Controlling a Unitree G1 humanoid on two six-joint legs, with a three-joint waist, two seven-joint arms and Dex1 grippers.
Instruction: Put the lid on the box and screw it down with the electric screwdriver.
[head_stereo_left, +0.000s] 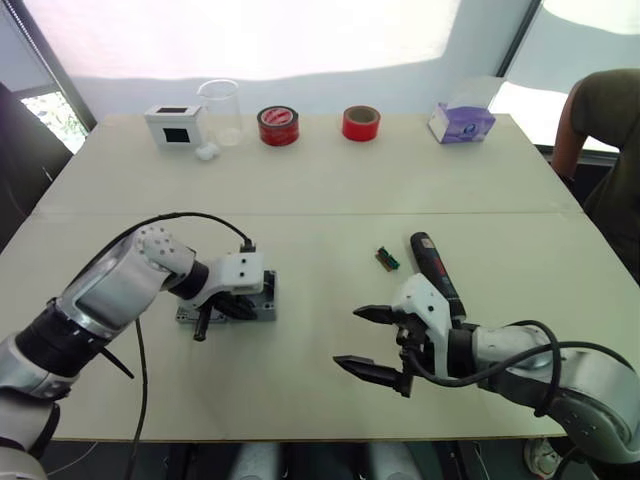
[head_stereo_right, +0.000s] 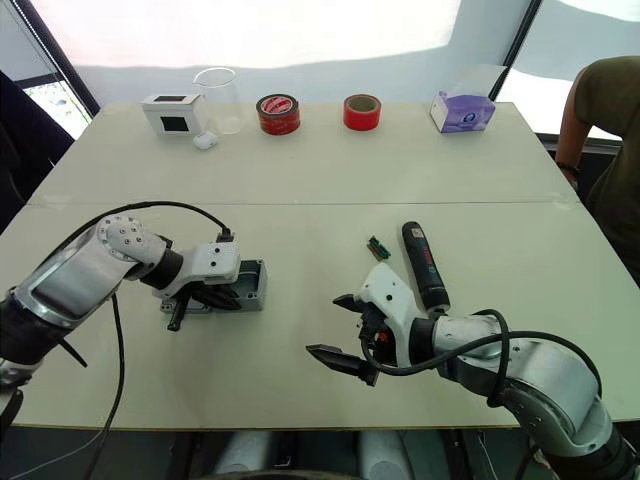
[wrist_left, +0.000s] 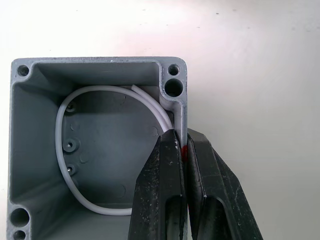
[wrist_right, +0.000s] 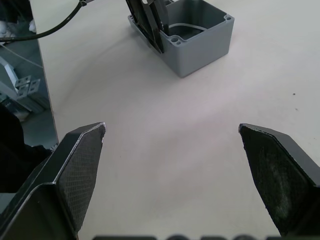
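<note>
The left gripper (wrist_left: 182, 150) pinches one wall of the open grey box (wrist_left: 95, 145), one finger inside beside the pale wire (wrist_left: 62, 125). The right gripper (head_stereo_left: 372, 343) hovers over bare table (head_stereo_left: 330, 180), fingers spread wide and empty. The electric screwdriver (head_stereo_right: 424, 264) lies just behind its wrist, near a small green part (head_stereo_right: 378, 247).

Head pair overhead; wrist views close

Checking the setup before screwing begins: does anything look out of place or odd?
The deep grey box stands open, its thin pale wire looped inside. The left gripper is clamped on one box wall. The black pen-style electric screwdriver lies untouched beside the open right gripper.
</note>
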